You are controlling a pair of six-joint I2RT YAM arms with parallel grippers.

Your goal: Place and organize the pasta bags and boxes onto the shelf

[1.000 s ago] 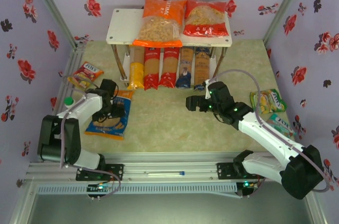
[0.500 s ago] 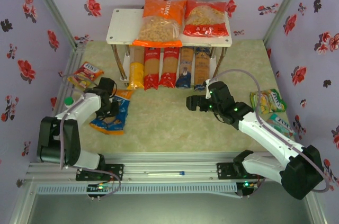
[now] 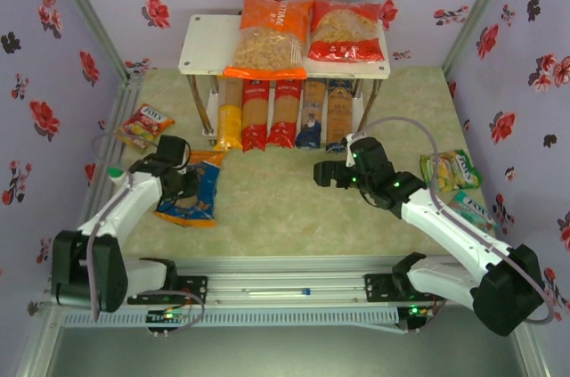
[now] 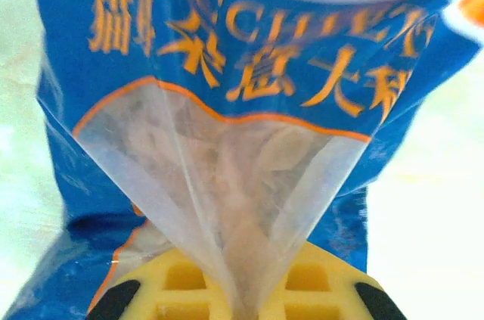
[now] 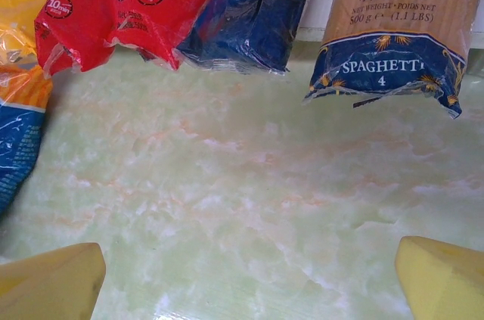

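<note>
5 spaghetti packs (image 3: 283,118), 3 pasta bags (image 3: 267,36), 1 shelf (image 3: 203,49)

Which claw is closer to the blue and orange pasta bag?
Left. The left claw is pinched on the bag; the right claw hangs open well apart, by the spaghetti packs.

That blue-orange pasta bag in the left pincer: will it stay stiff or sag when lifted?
Probably sags: the blue-orange bag is thin crinkly film, bunched where the left pincer pinches it. Loose pasta inside likely shifts downward. The glossy film may slip.
</note>
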